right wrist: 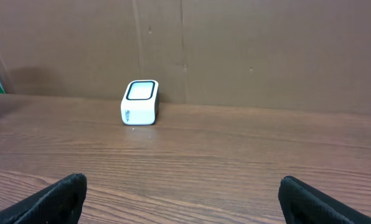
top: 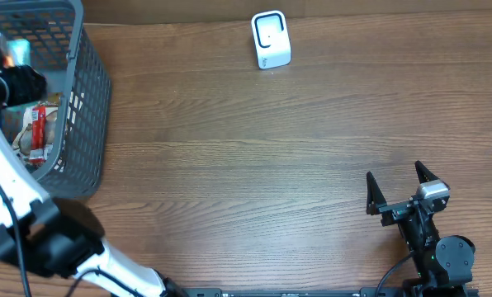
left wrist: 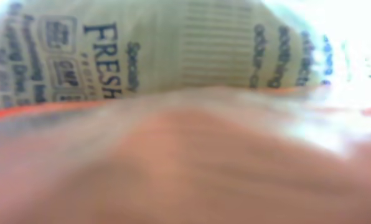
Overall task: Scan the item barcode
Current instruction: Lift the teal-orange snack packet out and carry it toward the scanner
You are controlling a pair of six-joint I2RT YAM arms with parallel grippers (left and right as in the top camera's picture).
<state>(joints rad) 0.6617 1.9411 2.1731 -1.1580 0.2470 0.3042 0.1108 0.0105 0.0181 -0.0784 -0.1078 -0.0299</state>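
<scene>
My left gripper (top: 11, 82) is over the grey basket (top: 89, 99) at the far left. The left wrist view is filled by a blurred cream packet (left wrist: 173, 50) printed "FRESH" with fine lines, pressed very close to the lens. Its fingers do not show there, so I cannot tell how the jaws stand or whether they hold anything. The white scanner (top: 271, 40) stands at the back of the table, also seen as the white scanner (right wrist: 139, 102). My right gripper (top: 399, 186) rests open and empty near the front right, its gap (right wrist: 182, 193) over bare wood.
The basket holds several packets, among them a red and white one (top: 38, 128). The left arm's white links (top: 15, 190) cross the front left corner. A brown wall (right wrist: 235, 50) rises behind the scanner.
</scene>
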